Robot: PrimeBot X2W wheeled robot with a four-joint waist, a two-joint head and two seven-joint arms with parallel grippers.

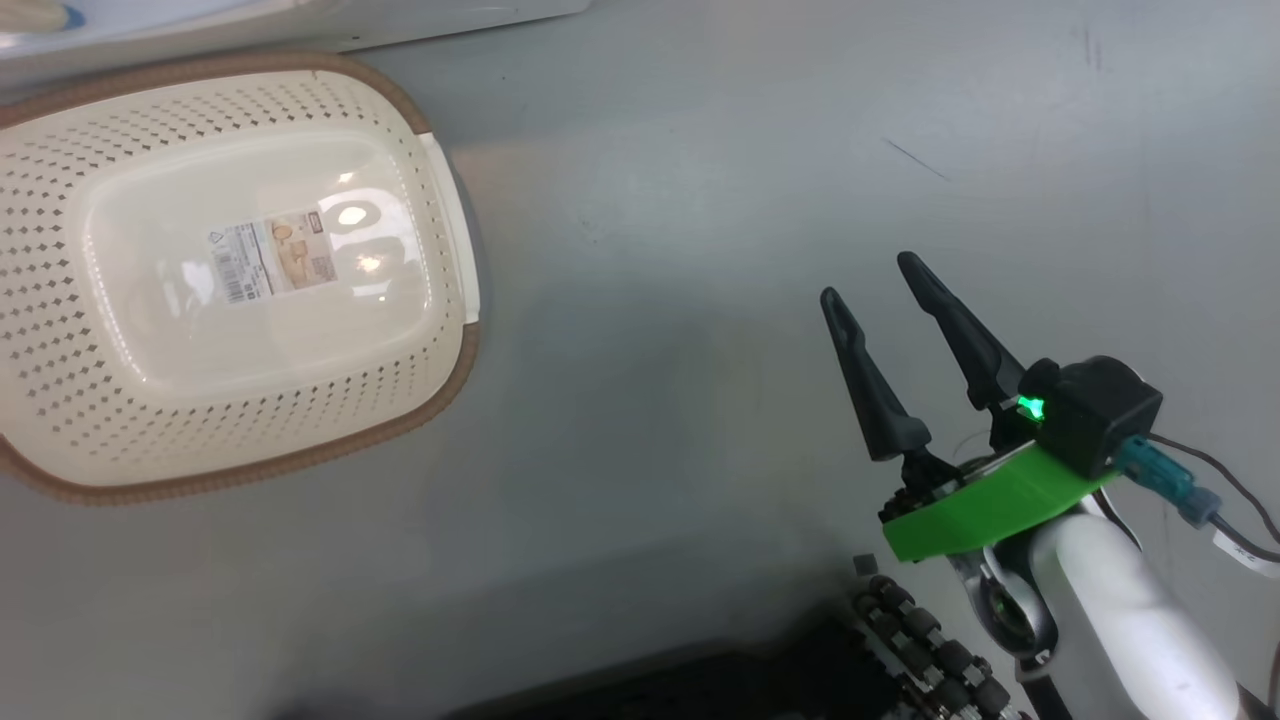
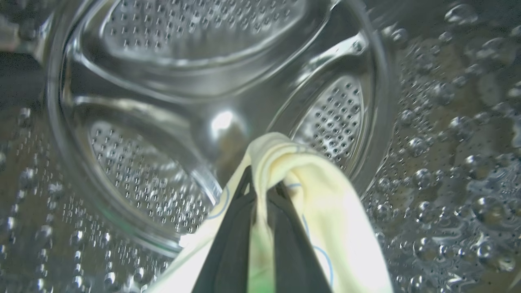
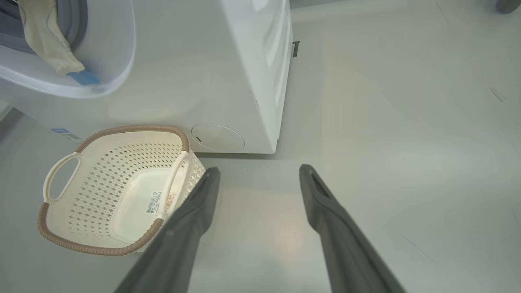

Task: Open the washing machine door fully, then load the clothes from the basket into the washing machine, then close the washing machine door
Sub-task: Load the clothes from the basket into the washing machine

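Since the left gripper [image 2: 263, 181] reaches deep inside the drum [image 2: 195, 36] of the washing machine [image 3: 211, 73], the next move turns on how the garment [image 2: 325, 195] sits on it. The two dark fingers are pinched nearly together on a fold of the cream cloth. The cloth humps over their tips and trails back along their right side toward the wrist, with the drum's perforated back wall straight ahead. I judge that it only needs letting go here, though the trailing length, lying along the fingers rather than across them, could drag out on withdrawal. In the right wrist view a hanging cloth [image 3: 44, 36], cream with a blue patch, droops over the lower lip of the machine's mouth; I cannot tell whether it is the same garment. The basket [image 1: 250, 475] stands on the floor [image 1: 700, 200] just before the machine, its labelled base bare. Well apart to its right, the right gripper [image 1: 868, 277] hovers with fingers spread wide, holding nothing.
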